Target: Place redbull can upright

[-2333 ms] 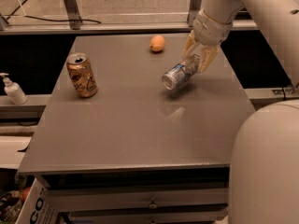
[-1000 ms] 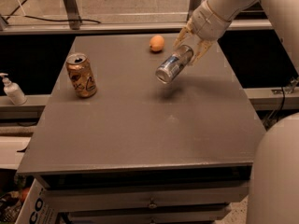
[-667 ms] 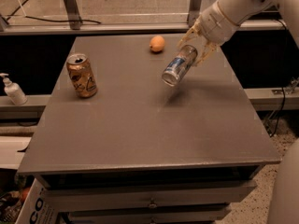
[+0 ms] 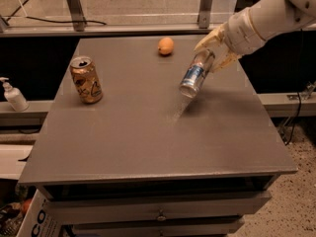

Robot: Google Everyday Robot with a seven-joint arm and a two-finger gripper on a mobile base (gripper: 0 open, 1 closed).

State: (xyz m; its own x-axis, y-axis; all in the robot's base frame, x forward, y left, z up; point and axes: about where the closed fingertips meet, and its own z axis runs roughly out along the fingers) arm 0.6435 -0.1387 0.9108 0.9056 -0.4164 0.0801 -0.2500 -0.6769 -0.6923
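Note:
The redbull can (image 4: 195, 75), slim, silver and blue, hangs tilted in the air above the right middle of the grey table (image 4: 148, 132). Its lower end points down and left, a little above the tabletop. My gripper (image 4: 213, 52) comes in from the upper right and is shut on the can's upper end, with pale fingers (image 4: 206, 39) on both sides of it.
A wider gold-orange can (image 4: 87, 80) stands upright at the table's left. An orange fruit (image 4: 166, 46) lies near the far edge. A white pump bottle (image 4: 14, 96) stands on a ledge left of the table. Drawers sit below the front edge.
The can was lifted off the tabletop in my gripper. Its tilt has grown steeper, and the arm has drawn back towards the upper right.

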